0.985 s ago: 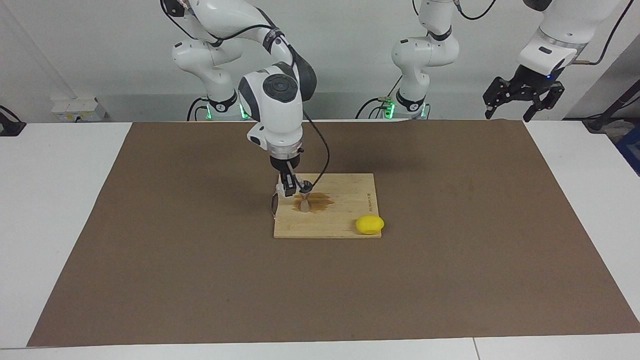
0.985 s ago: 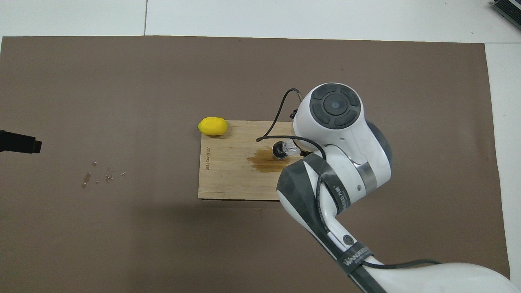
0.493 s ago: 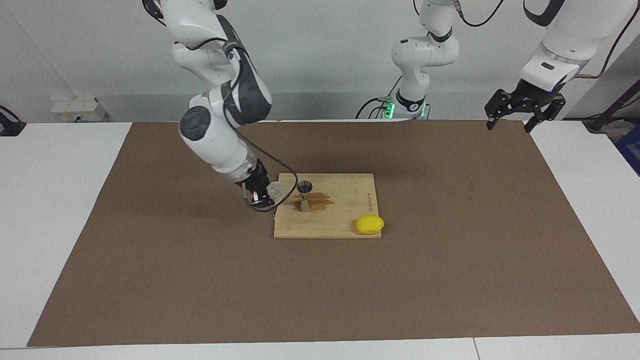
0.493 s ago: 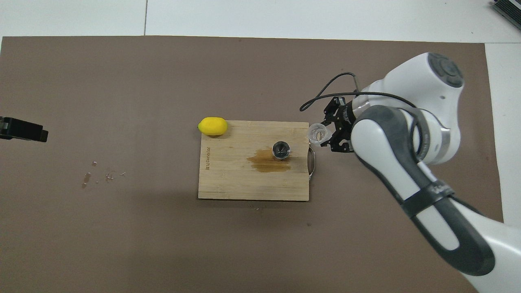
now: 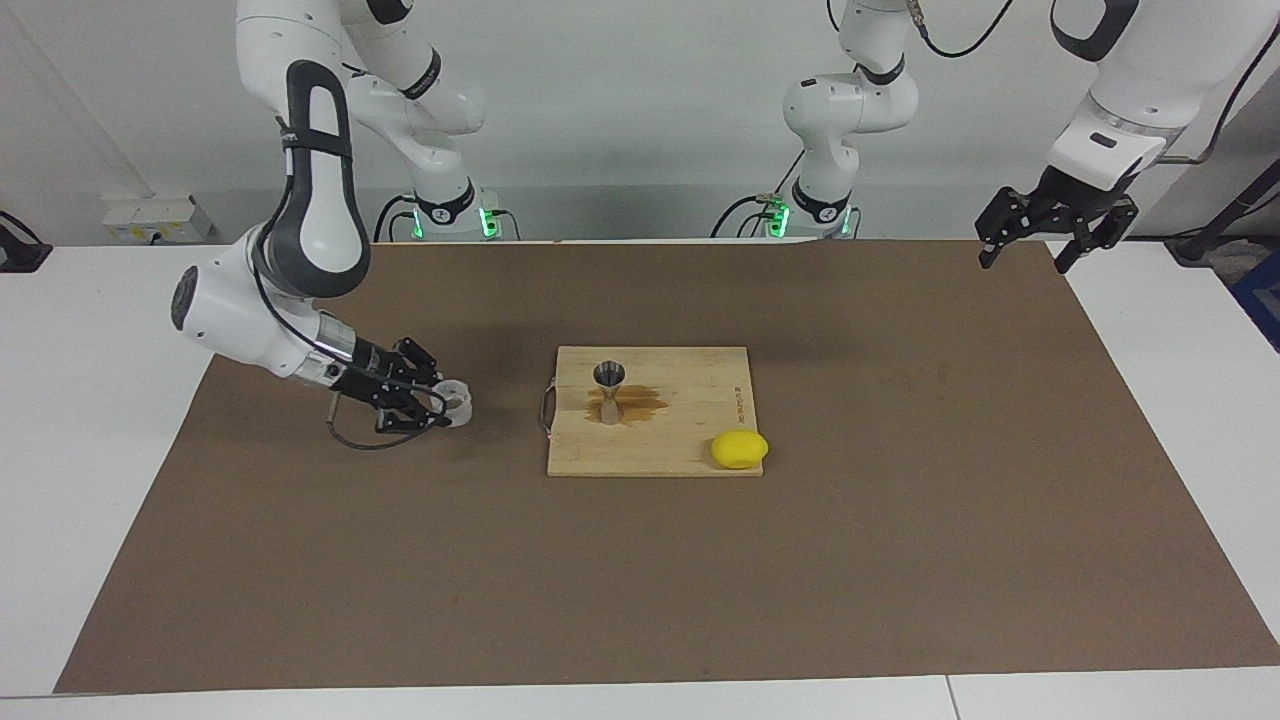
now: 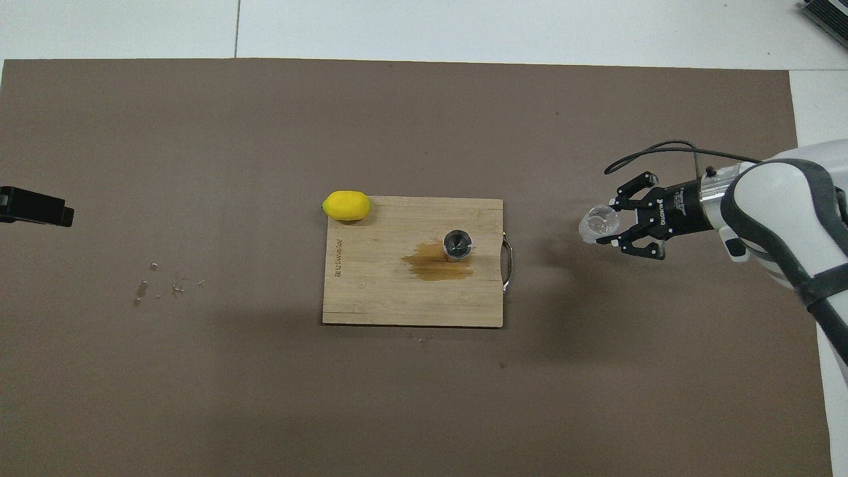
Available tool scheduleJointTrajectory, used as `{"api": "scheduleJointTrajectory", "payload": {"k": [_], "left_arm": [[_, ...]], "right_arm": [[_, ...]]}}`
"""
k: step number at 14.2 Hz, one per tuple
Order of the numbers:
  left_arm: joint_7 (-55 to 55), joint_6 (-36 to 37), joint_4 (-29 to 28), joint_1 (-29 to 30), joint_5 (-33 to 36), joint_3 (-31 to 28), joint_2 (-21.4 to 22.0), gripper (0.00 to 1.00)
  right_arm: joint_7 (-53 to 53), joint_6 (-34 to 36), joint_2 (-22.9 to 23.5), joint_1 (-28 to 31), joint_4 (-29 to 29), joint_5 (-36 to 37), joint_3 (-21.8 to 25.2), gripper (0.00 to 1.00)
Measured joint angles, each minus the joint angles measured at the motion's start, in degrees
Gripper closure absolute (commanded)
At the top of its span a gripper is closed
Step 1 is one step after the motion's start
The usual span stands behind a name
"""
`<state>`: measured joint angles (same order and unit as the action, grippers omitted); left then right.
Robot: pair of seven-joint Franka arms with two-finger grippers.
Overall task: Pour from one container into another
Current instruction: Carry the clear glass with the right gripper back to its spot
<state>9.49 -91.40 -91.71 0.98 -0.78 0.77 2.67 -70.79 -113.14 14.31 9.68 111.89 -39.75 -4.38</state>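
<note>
The small clear glass cup [image 5: 458, 399] is held above the brown mat [image 5: 300, 560], beside the cutting board toward the right arm's end of the table; it also shows in the overhead view [image 6: 594, 224]. My right gripper [image 5: 438, 403] reaches in low and tilted and is shut on the cup, as the overhead view [image 6: 607, 224] also shows. The silver hourglass jigger [image 5: 609, 390] stands upright on the board, in a brown spill [image 6: 430, 265]. My left gripper [image 5: 1045, 228] waits, open and raised, over the mat's corner by its base.
The wooden cutting board [image 5: 690, 440] lies mid-mat, with a metal handle on its edge facing the cup. A yellow lemon [image 5: 740, 449] sits at the board's corner farthest from the robots. Small droplets [image 6: 159, 285] lie on the mat toward the left arm's end.
My right gripper has carried the cup from over the jigger, off the board, out over the mat toward the right arm's end, turning it on the way. The left gripper has hardly moved.
</note>
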Motion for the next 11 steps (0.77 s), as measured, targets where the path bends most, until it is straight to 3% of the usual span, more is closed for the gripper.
{"api": "scheduleJointTrajectory", "payload": {"k": [6, 11], "left_arm": [[-1.42, 0.00, 0.06, 0.02, 0.00, 0.04, 0.93, 0.00], [-1.58, 0.00, 0.44, 0.02, 0.00, 0.18, 1.15, 0.00]], "right_arm": [[6.77, -0.02, 0.03, 6.33, 4.31, -0.14, -0.01, 1.00], [17.08, -0.23, 3.72, 9.56, 5.43, -2.52, 0.01, 1.00]]}}
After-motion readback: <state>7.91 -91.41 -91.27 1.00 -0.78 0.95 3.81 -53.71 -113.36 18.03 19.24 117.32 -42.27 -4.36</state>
